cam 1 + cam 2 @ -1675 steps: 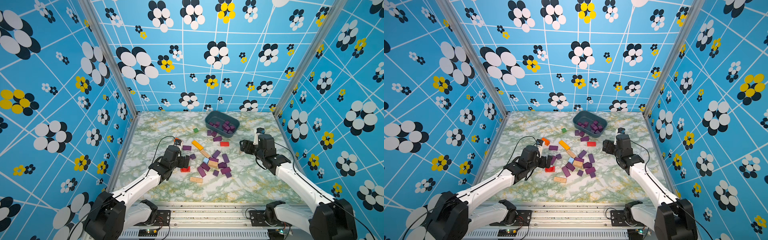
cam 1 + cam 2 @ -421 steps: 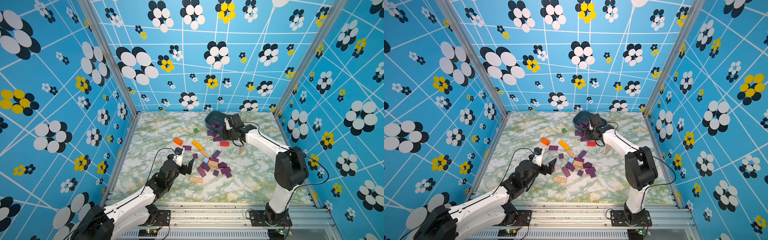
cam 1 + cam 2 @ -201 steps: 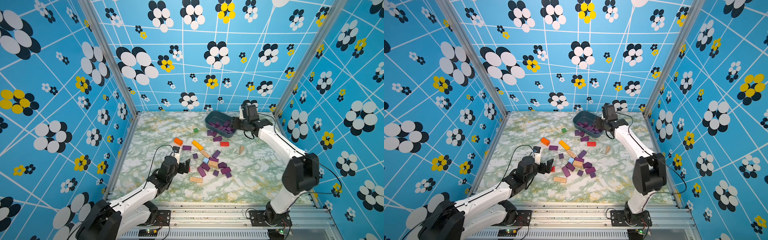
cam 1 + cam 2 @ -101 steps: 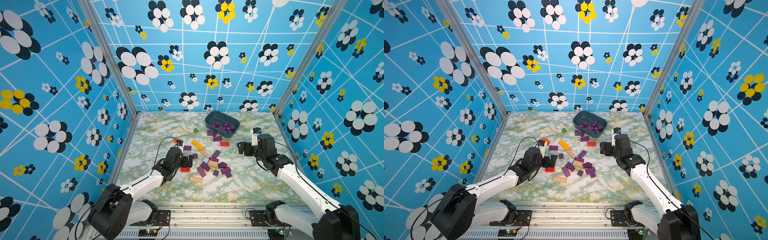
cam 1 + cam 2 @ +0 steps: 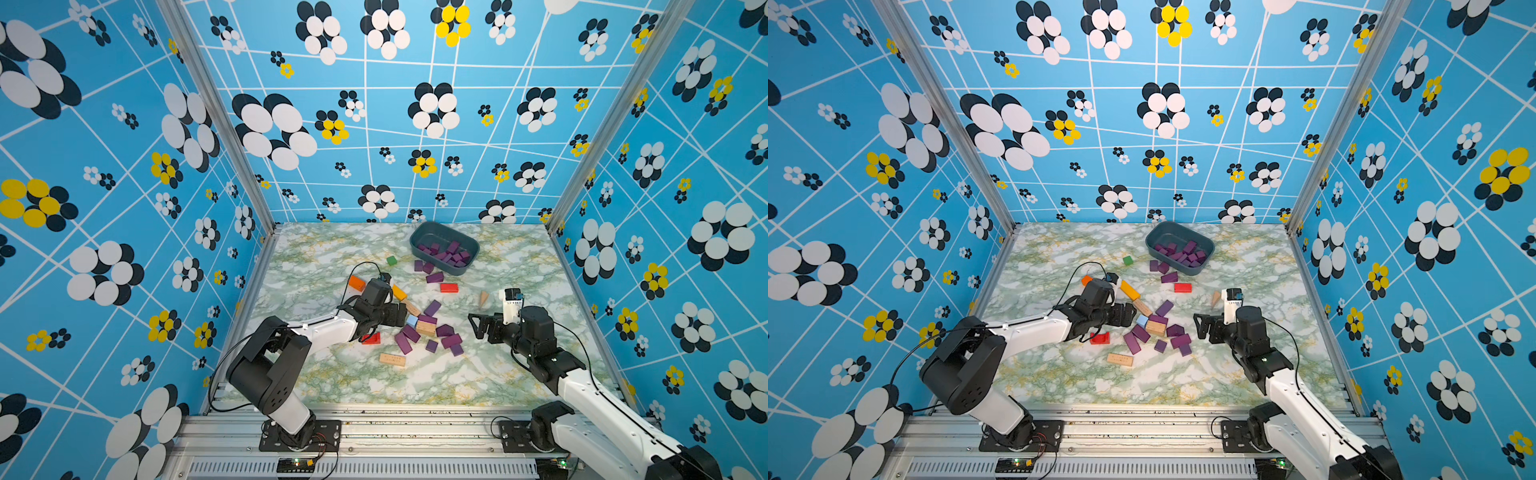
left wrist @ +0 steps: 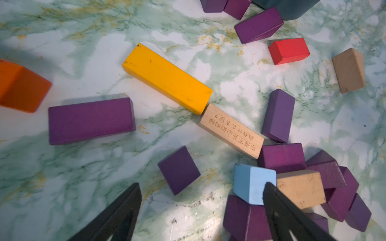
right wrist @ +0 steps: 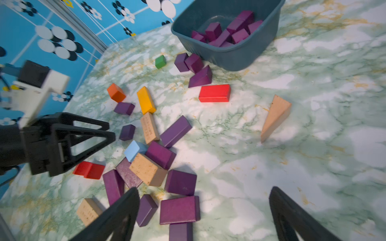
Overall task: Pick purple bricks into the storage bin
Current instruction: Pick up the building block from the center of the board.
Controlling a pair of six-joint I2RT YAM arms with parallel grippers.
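Holding anything, either side?

No. My left gripper [image 6: 201, 185] stands wide apart and empty, low over the marbled table [image 6: 73, 31]. A small purple cube [image 6: 178, 170] lies just ahead of the gap. One finger [image 6: 279, 208] covers a corner of a pale blue cube [image 6: 250, 183], perhaps touching it. My right gripper [image 7: 203, 189] is spread too, and bare.

Where are the purple bricks [image 7: 180, 182]?

Split. Some lie heaped in the storage bin [image 7: 236, 56], a smooth slate-blue tub with rounded corners near the back wall; its side hides the lower ones. Three sit just beside it. The rest, matte cubes and short bars, lie loose between my arms. They are mixed with a scuffed yellow bar [image 6: 167, 78], a tan block [image 6: 229, 130] with engraved characters, a red block [image 7: 214, 93] and a tan wedge [image 7: 275, 116].
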